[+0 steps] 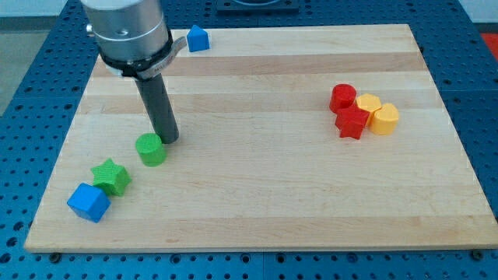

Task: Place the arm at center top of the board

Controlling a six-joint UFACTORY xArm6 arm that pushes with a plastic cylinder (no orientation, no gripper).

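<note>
My tip (169,138) rests on the wooden board (257,187) at the view's left, just to the upper right of a green round block (151,149), nearly touching it. A green star block (110,176) and a blue cube (88,202) lie further down-left in a diagonal line. A small blue block (198,38) sits at the board's top edge, right of the arm's body (128,35).
At the view's right is a tight cluster: a red round block (342,97), a red star block (352,122), a yellow block (367,103) and a yellow hexagonal block (384,119). A blue perforated table (23,70) surrounds the board.
</note>
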